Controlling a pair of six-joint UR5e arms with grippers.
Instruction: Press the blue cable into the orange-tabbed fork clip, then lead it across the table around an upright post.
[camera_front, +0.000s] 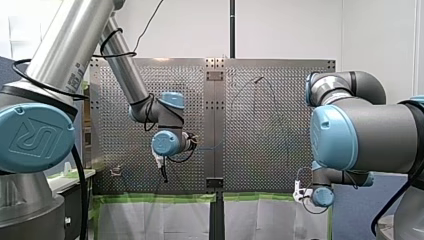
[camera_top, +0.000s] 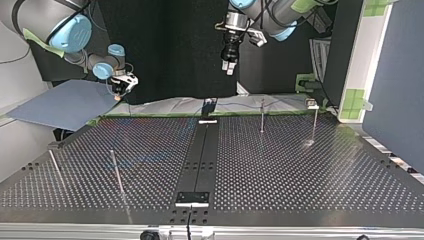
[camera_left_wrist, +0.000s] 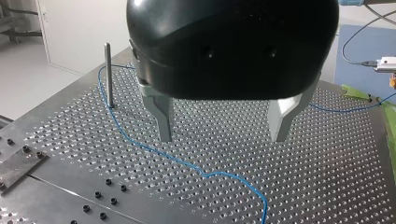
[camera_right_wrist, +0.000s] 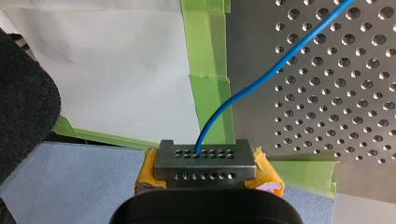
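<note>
My left arm reaches in from the front view's left to the middle of the worktop, wrist bent. The left tool hangs above the perforated plate and points down at it. Its two metal fingers are spread wide and released, with nothing between them.

The blue cable lies flat on the worktop below that tool, clear of both fingertips. It bends close by an upright post off to one side of the tool (whether it truly wraps the post, I can't tell). From there it snakes past the finger nearer the post and runs on diagonally across the plate.

My right arm is folded low at the front view's right. The right tool sits just off the worktop's corner, over the green tape along the edge. It is clenched on a grey metal block with holes. The blue line rises straight out of the block, with yellow pads showing at either side. It arcs over the tape and onto the perforated plate ahead.
</note>
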